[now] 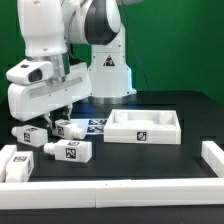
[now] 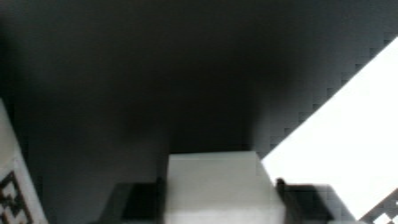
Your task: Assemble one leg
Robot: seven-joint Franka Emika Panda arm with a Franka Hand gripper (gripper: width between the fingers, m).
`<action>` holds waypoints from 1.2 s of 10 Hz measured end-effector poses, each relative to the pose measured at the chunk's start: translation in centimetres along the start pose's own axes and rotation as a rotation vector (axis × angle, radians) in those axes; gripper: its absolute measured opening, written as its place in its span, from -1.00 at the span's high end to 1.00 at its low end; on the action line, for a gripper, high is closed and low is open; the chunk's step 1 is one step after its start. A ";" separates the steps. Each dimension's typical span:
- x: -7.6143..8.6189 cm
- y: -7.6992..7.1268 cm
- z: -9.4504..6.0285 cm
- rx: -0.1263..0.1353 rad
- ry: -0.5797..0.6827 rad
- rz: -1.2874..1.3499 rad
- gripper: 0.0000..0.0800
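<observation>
Green curtain behind, black table [image 1: 195, 115] below. Exterior view: the hand [image 1: 61, 112] hangs low above the leg [image 1: 68, 128], which lies among similar posts near the table's edge on the exterior view's left. Wrist view: a white block [image 2: 217, 185] sits between dark fingers [image 2: 143, 195]; they are pinching it.

The leg [image 1: 58, 150] and tray [image 1: 165, 129] look like smooth, matt white plastic with flat printed black-and-white tags [image 1: 141, 136], the table [image 1: 150, 160] is matt black, and the arm [image 1: 45, 40] has a glossy white shell.
</observation>
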State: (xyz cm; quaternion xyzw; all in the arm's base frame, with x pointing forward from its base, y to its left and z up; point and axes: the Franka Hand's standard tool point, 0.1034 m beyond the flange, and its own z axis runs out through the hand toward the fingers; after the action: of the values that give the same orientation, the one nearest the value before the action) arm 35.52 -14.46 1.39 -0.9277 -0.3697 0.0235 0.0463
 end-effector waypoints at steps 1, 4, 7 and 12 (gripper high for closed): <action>0.0 0.0 0.0 0.000 0.000 0.000 0.05; 2.9 -0.7 -2.6 -0.020 0.012 0.313 -0.57; 6.5 -2.8 -3.7 -0.027 0.024 0.533 -0.62; 9.2 -3.9 -3.1 -0.024 0.021 0.570 -0.62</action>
State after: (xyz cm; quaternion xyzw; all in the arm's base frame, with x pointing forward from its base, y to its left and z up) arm 39.78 -5.47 4.82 -0.9949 -0.0937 0.0217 0.0308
